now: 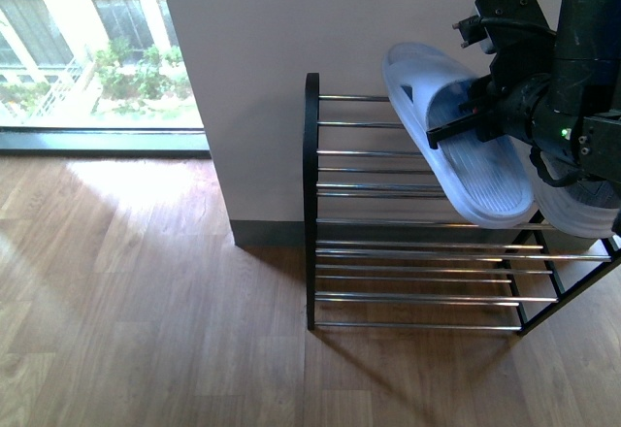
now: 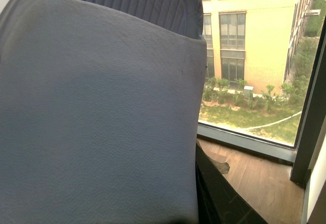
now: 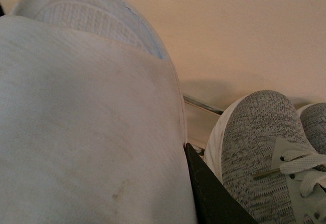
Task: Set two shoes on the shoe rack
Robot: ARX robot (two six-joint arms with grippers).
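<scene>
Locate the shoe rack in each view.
Front view: shoe rack centre-right, against the wall.
Left wrist view: not in it; a pale slide fills most of the picture.
Right wrist view: only one silver bar shows, between slide and grey sneaker.
Shared landmark: a pale slide appears in every view.

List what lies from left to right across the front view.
Window → white wall → black end frame of the shoe rack → pale slipper held in a gripper → second slipper at the right edge.
</scene>
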